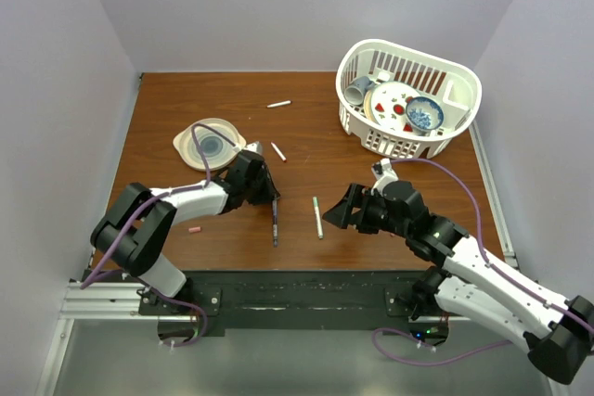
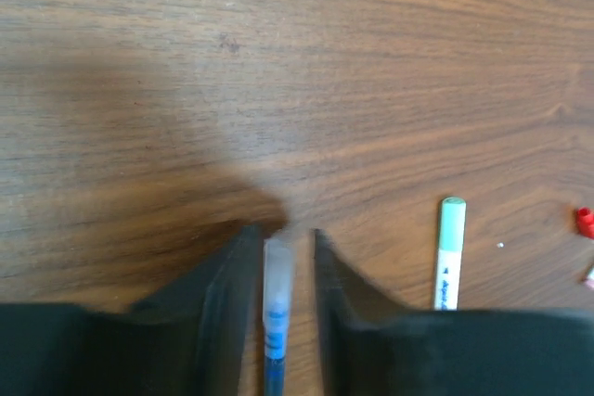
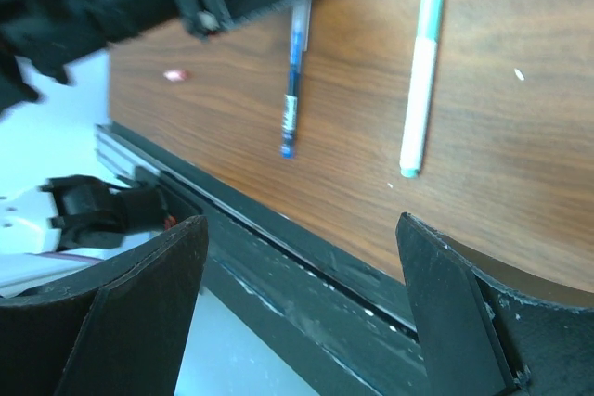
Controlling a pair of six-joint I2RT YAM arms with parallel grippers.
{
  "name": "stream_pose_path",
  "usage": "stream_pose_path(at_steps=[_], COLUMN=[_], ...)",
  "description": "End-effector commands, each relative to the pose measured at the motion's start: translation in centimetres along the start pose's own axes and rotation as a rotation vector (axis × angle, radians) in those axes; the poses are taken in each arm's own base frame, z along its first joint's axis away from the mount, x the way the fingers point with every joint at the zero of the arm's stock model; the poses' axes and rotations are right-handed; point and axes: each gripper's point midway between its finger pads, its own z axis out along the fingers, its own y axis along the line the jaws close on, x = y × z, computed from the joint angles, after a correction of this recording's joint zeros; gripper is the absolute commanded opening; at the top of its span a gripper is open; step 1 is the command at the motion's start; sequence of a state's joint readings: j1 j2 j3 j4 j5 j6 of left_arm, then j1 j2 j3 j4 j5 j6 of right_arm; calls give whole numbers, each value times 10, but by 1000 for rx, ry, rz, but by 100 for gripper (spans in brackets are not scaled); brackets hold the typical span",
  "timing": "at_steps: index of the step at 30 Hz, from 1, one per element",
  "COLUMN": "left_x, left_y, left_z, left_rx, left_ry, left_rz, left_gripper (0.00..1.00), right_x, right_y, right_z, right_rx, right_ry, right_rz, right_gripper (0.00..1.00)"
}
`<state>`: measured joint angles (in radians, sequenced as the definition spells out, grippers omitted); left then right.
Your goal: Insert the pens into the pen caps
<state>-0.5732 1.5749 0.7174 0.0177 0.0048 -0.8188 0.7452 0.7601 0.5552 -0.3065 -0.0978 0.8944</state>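
Tabletop (image 2: pixel 278 62): left fingers (image 2: pixel 230 308) flanking blue pen (image 2: pixel 277 322)

The left arm (image 1: pixel 176 199) is folded low, and the left gripper (image 2: pixel 286 234) points down, its jaws apparently only narrowly parted in the blurred wrist view. The right arm (image 1: pixel 464 261) reaches left, and the right gripper (image 3: pixel 297 308) has its jaws spread wide.

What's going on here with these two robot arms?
The left gripper is low over the table, its jaws narrowly apart on either side of one end of a blue pen lying there. The right gripper is wide open and empty beside a green-capped pen. A pink cap lies loose further left.
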Motion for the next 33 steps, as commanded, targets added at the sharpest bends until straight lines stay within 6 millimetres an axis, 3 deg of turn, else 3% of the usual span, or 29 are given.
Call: stream_pose_path(at_steps=[1, 3, 4, 6, 7, 8, 10, 11, 12, 14, 18, 20, 23, 30, 33], left_x=[-36, -40, -45, -54, -59, -63, -70, -72, -74, -76, -76, -69, -63, -67, -70], left_y=[-36, -37, -42, -47, -51, -54, -57, -59, -60, -59, -41, -49, -51, -26, -33], left_z=[-13, -23, -28, -45, -52, -64, -78, -90, -96, -109, -118, -125, -135, -158, -167], left_rx=[100, 89, 99, 110, 120, 130, 144, 153, 158, 163, 101, 156, 196, 105, 148], left_ry=[-66, -63, -75, -101, -116, -132, -161, -174, -186, -203, -228, -208, -207, -279, -326], left_rz=[22, 48, 62, 102, 114, 130, 189, 209, 256, 332, 400, 409, 432, 524, 524], left_gripper=[42, 50, 53, 60, 63, 65, 72, 75, 91, 100, 100, 100, 100, 100, 100], right_x=[-5, -8, -2, -13, -3, -13, -6, -15, -22, -31, -63, -70, -74, -79, -74], right_y=[9, -5, -21, -34, -52, -55, -74, -71, -79, -89, -121, -137, -158, -199, -213], right_z=[-1, 2, -1, -3, -4, -6, -11, -12, -16, -22, -44, -50, -50, -39, -38], right_rx=[11, 101, 191, 309, 413, 473, 625, 649, 709, 811, 1000, 1049, 1106, 1143, 1186], right_ry=[24, 20, 43, 14, 61, 31, 75, 54, 18, -24, -166, -197, -199, -120, -104], right_rz=[-9, -5, 8, 18, 35, 44, 79, 84, 80, 102, 169, 228, 251, 301, 329], right_gripper=[86, 86, 86, 87, 86, 86, 86, 85, 84, 81, 72, 71, 69, 54, 53])
